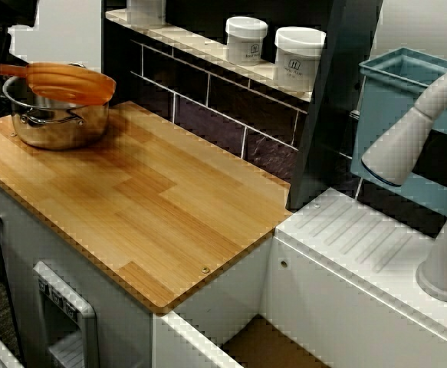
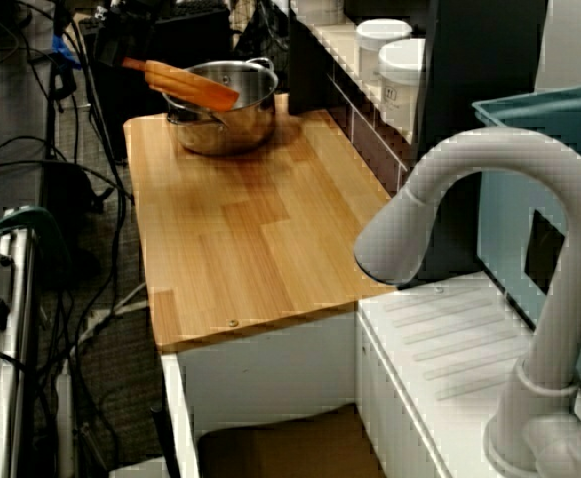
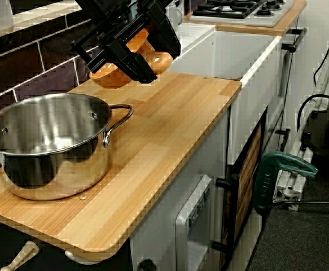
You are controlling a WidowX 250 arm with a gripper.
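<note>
A shiny steel pot (image 1: 54,119) with two handles stands at the left end of the wooden counter (image 1: 154,199). Above its rim, tilted, hangs an orange spoon-like utensil (image 1: 66,83). In the view from the pot side, my black gripper (image 3: 144,53) is shut on the utensil (image 3: 110,76), which hangs just beyond the pot (image 3: 45,147) and above the counter. From the faucet side, the gripper (image 2: 121,45) holds the handle end while the broad orange end (image 2: 200,90) hangs over the pot (image 2: 220,115). The pot looks empty.
Three white jars (image 1: 246,38) (image 1: 298,57) stand on the shelf over the dark tiled backsplash. A white faucet (image 1: 415,138), ribbed drainboard (image 1: 361,245) and teal bin (image 1: 407,100) lie right of the counter. A green clamp (image 3: 277,180) and cables (image 2: 31,149) are beside the cabinet.
</note>
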